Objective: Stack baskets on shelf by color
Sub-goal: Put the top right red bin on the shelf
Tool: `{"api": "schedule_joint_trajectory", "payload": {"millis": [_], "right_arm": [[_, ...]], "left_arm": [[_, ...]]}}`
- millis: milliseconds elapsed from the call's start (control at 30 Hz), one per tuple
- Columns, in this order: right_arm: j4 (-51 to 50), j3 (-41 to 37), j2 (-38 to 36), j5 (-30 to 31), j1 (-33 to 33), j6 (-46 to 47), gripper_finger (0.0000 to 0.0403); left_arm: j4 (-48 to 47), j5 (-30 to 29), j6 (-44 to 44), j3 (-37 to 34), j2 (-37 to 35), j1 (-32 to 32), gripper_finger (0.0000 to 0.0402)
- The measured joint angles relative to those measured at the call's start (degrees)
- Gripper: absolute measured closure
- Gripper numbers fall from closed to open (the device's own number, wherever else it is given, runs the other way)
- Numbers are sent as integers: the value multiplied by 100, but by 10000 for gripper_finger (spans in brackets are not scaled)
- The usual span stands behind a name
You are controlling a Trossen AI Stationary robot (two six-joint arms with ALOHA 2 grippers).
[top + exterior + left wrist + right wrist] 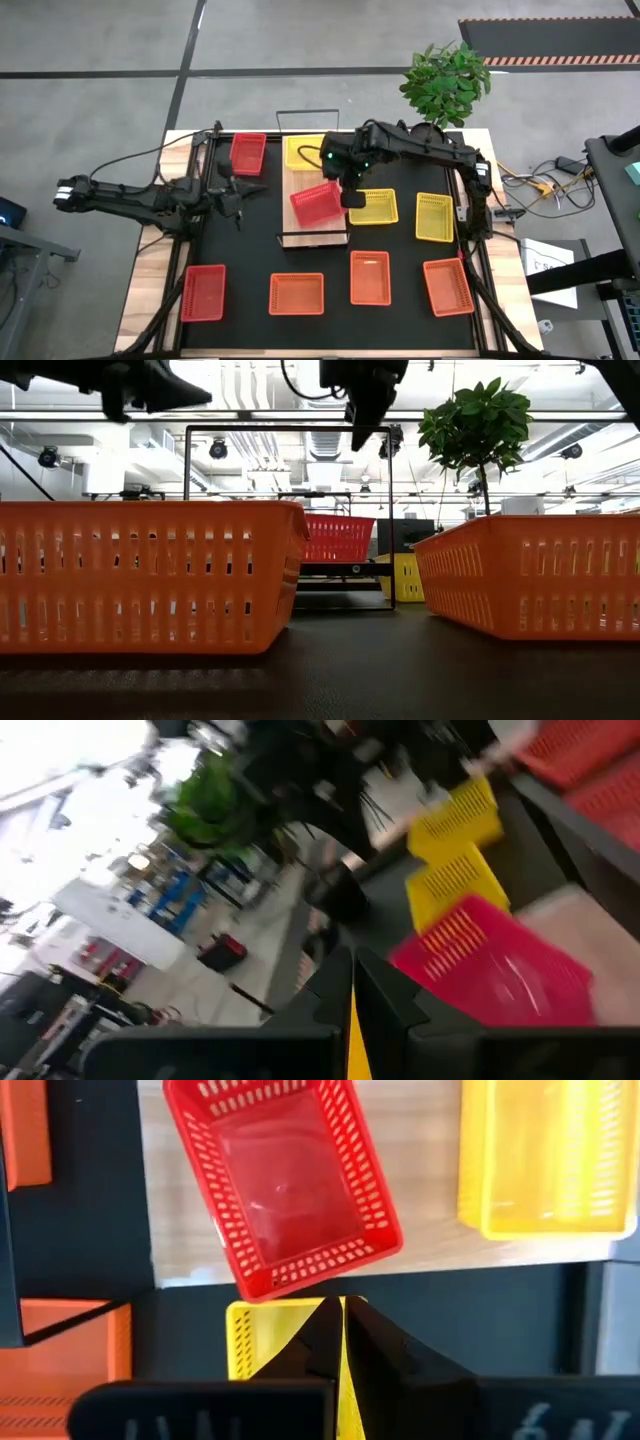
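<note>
On the shelf [313,237] sit only a skewed red basket [318,202] and a yellow basket [304,152], while my right tool [352,196], pinched shut and holding nothing, hangs beside that shelf, so seven baskets remain around it on the bench.

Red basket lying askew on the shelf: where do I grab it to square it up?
Probably by a long rim wall of the red basket, coming from straight above. It sits open side up, rotated on the shelf, so turn the wrist to match. The right gripper, shut, hangs beside it.
</note>
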Motion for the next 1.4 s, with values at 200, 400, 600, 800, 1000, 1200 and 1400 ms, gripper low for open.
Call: {"api": "schedule_joint_trajectory", "payload": {"millis": [200,400,600,800,1000,1200,1400], "right_arm": [[29,-390,0,-408,-251,-111,394],[295,-975,-82,-411,-249,-70,394],[1275,-1856,-393,-417,-247,-195,394],[2309,-2204,-427,-432,-249,-518,394],[2789,-2293,-361,-560,-251,-784,394],[3367,-2324,-357,-689,-254,-989,394],[3693,-2329,-162,-968,-252,-1014,394]], "left_arm": [[-937,628,-377,179,233,16,402],[-1042,1398,-451,179,542,287,402],[-1069,1632,-723,179,941,675,402],[-1064,1634,-762,179,1117,848,402],[-955,1645,-750,179,1342,939,402],[-754,1682,-718,179,1654,1170,402],[-510,1852,-690,179,1855,1455,402]]}}
